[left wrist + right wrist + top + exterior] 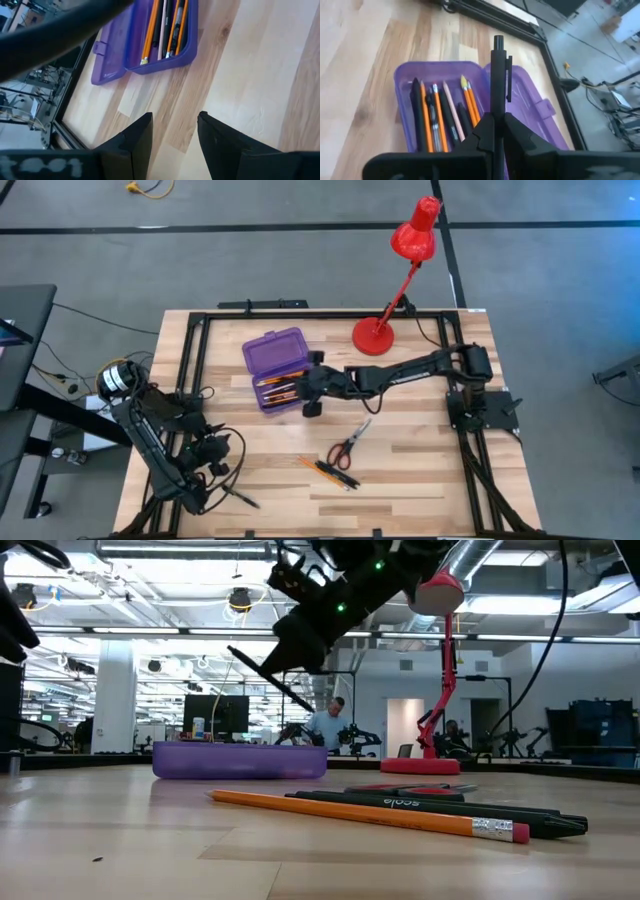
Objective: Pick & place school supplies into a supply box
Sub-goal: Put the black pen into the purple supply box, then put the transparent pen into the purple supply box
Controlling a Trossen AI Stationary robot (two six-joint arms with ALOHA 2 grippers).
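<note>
The purple supply box point(276, 368) lies open at the table's middle left, its lid point(530, 95) flat beside the tray, which holds several orange pencils and black pens point(442, 117). My right gripper point(312, 387) hangs at the box's right end, shut on a black pen point(499, 75). Red-handled scissors point(350, 443) lie on the table, and nearer the front edge an orange pencil point(370, 812) lies beside black pens point(450, 807). My left gripper point(175, 135) is open over the near left of the table with nothing between its fingers. My right gripper pinches the black pen's barrel point(498, 107) between its two fingers. The pen sticks out past the fingertips, its clip end point(506, 75) farthest from them. The fingers slant down from the table's right. The pen point(270, 675) hangs tilted, clear above the box.
A red desk lamp point(400, 270) stands on its round base point(374, 336) at the far side, right of the box. A black frame point(300, 315) runs round the tabletop. Bare wood point(420, 470) lies right of the scissors.
</note>
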